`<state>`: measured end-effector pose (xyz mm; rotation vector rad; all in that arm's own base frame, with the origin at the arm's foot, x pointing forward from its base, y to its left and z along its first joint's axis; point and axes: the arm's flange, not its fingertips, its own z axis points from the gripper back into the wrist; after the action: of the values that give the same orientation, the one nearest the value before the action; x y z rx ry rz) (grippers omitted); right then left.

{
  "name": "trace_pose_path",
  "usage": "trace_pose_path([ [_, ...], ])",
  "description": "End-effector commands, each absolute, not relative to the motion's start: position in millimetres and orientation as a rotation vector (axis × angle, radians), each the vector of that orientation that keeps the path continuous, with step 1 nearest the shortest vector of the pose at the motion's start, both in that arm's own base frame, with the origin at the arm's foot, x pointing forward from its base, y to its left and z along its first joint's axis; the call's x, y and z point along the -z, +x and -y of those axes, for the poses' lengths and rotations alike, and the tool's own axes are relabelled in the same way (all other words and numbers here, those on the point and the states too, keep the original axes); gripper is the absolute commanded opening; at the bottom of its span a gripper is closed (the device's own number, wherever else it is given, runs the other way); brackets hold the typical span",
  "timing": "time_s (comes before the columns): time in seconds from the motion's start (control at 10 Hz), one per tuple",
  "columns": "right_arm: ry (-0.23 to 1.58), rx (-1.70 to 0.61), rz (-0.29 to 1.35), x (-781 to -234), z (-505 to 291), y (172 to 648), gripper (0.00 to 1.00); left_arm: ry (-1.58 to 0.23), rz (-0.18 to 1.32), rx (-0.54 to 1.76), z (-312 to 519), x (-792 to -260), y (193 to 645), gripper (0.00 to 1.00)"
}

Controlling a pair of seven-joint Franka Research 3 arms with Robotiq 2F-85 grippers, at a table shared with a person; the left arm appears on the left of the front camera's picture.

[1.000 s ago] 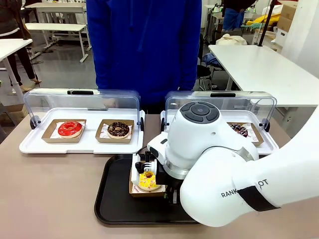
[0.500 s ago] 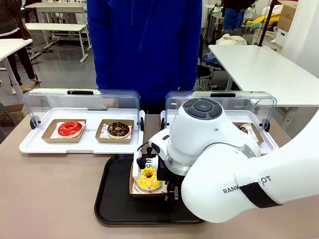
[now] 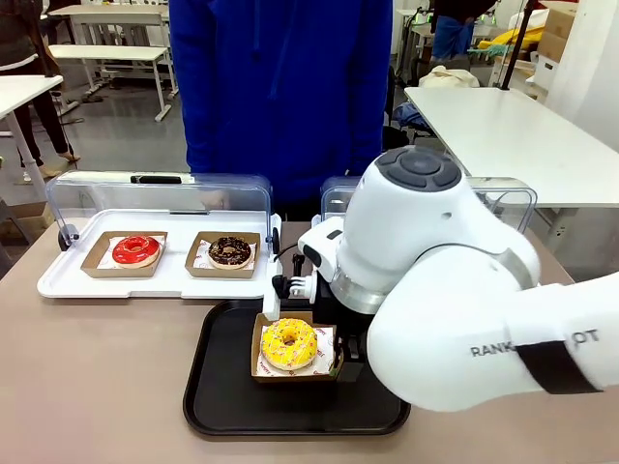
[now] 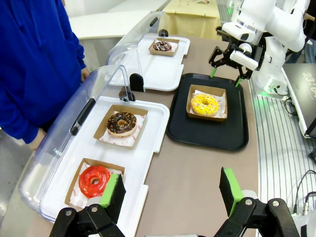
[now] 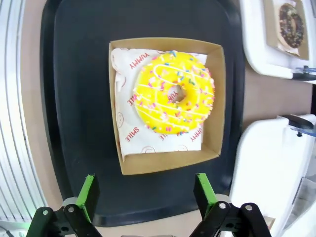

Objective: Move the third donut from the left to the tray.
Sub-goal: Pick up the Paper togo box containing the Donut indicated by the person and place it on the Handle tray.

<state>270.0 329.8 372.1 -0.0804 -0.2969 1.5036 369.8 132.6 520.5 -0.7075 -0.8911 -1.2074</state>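
The third donut (image 3: pixel 288 343), yellow-iced with sprinkles, lies in its square brown cardboard holder (image 3: pixel 259 365) on the black tray (image 3: pixel 218 387) at the table's near middle. In the right wrist view the donut (image 5: pixel 174 98) sits flat in the holder (image 5: pixel 165 160) on the tray (image 5: pixel 74 98). My right gripper (image 5: pixel 145 192) hangs open just above it, green pads apart, touching nothing. From the left wrist view that right gripper (image 4: pixel 224 76) hovers over the tray's far end, beside the donut (image 4: pixel 204 103). My left gripper (image 4: pixel 172 193) stands open and empty above the table's left side.
A white display tray (image 3: pixel 58 282) with a raised clear lid holds a red donut (image 3: pixel 135 250) and a chocolate donut (image 3: pixel 230 251). A second display tray (image 4: pixel 170 69) holds another chocolate donut (image 4: pixel 162 46). A person in blue (image 3: pixel 280 87) stands at the far edge.
My right gripper has opened, let go of the holder and lifted up and back. The yellow donut in its holder now rests uncovered on the black tray.
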Motion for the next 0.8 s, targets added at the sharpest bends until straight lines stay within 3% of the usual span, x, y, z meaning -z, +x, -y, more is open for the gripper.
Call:
trace_pose_path([
  [0.0,-0.033,-1.53,0.291,-367.4,-274.9,231.3,1.0,-0.709,0.892,1.222,-132.7,-522.1,368.4,1.0],
  [0.2,0.011,-1.581,0.268,-370.7,-270.3,233.0,1.0,-0.709,0.892,1.222,-132.7,-522.1,368.4,1.0],
  [0.3,-0.069,-1.518,0.292,-384.8,-324.8,267.5,1.0,-0.709,0.892,1.222,-132.7,-522.1,368.4,1.0],
  [0.7,-0.069,-1.518,0.292,-384.8,-324.8,267.5,1.0,-0.709,0.892,1.222,-132.7,-522.1,368.4,1.0],
])
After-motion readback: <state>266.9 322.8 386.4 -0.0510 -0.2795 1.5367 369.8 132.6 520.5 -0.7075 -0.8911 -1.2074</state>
